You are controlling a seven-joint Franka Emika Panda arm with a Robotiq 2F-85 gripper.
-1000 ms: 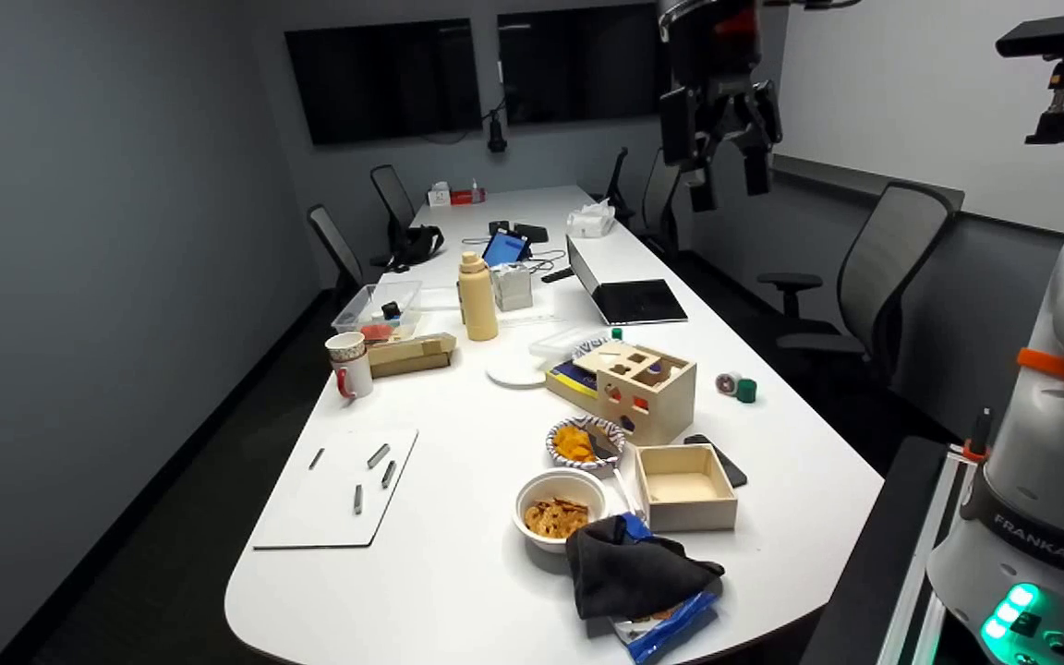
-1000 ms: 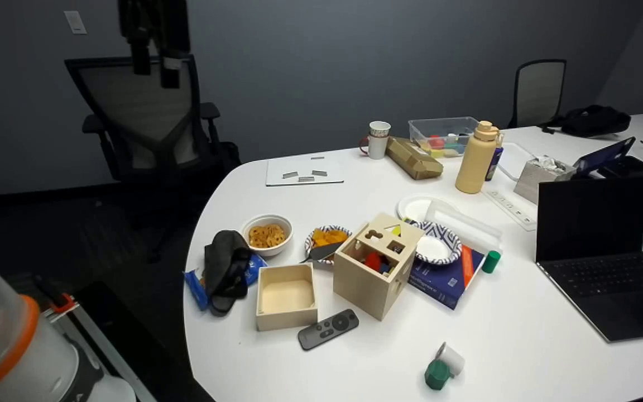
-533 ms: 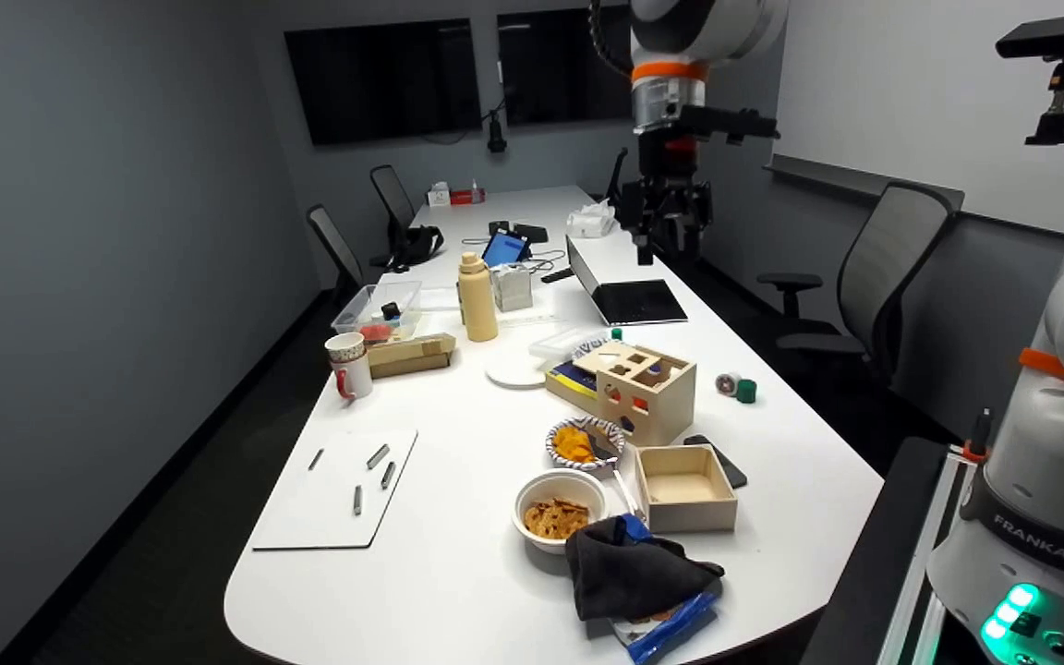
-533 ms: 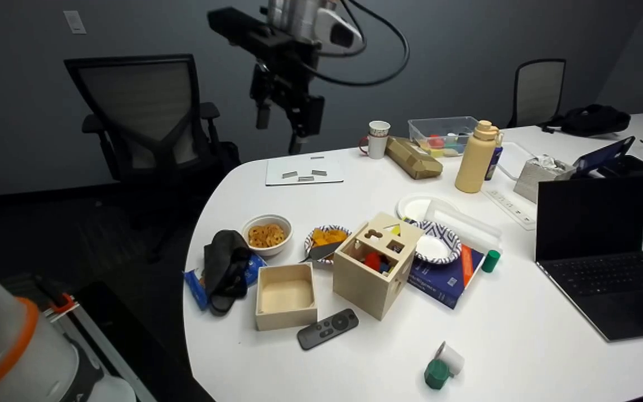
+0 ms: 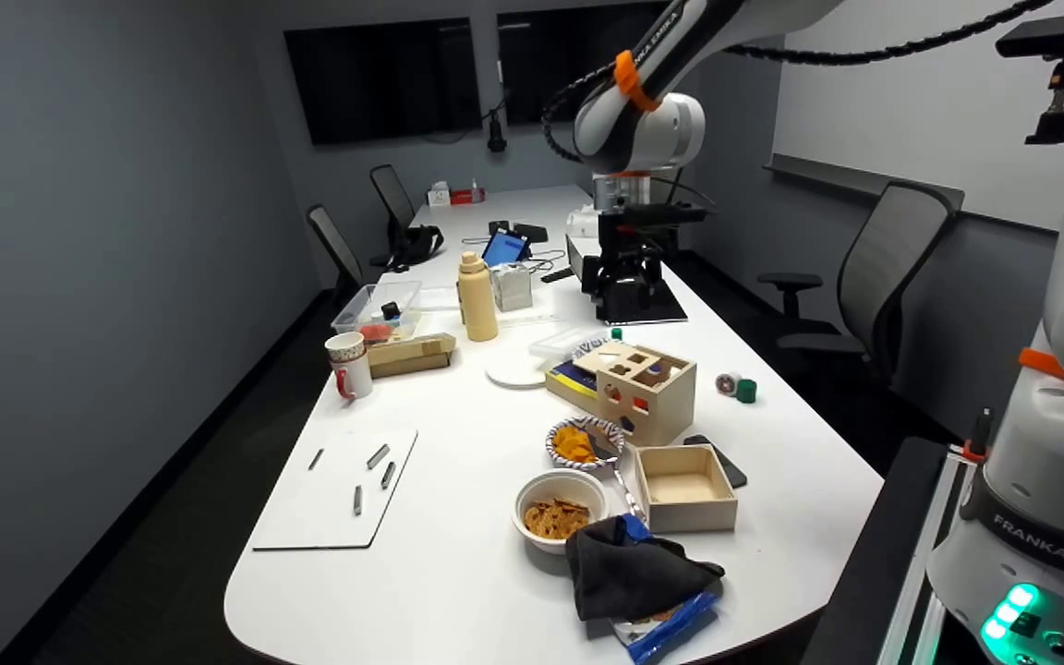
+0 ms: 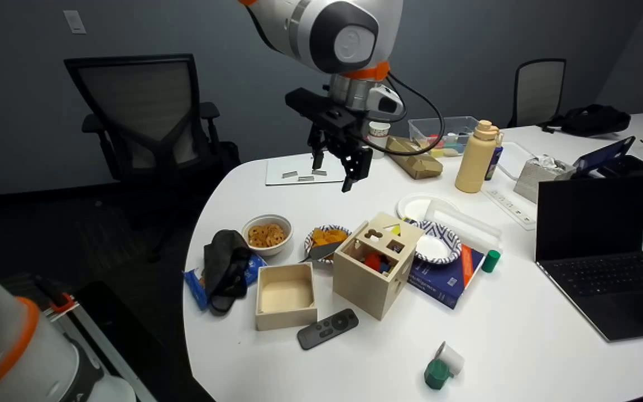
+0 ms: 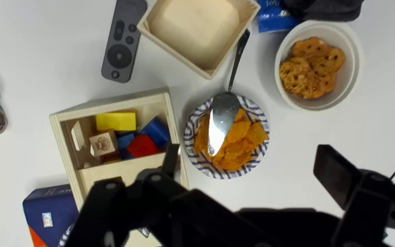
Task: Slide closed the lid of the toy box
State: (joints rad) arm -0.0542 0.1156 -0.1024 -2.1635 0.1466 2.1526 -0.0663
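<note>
The toy box (image 6: pixel 363 285) is a light wooden box standing on the table, also visible in another exterior view (image 5: pixel 671 406). Its lid (image 6: pixel 405 237), a flat wooden panel with shape holes, is partly open. It covers the far part of the top and sticks out past the box over the book and patterned plate. Through the uncovered part, colourful pieces (image 7: pixel 144 145) show in the wrist view. My gripper (image 6: pixel 332 174) is open and empty, in the air above the table and apart from the box. In the wrist view my gripper (image 7: pixel 247 151) hides much of the lid.
Beside the box stand a patterned bowl of orange chips with a spoon (image 7: pixel 223 113), a plain wooden tray-box (image 6: pixel 286 319) and a remote (image 6: pixel 328 329). A book (image 6: pixel 438 286) and patterned plate (image 6: pixel 436 245) lie against its lid side. A cookie bowl (image 6: pixel 265 251) stands farther off.
My gripper has come down from high up and moved across toward the toy box, with more of the arm now in view. It stays open. The lid and box have not moved.
</note>
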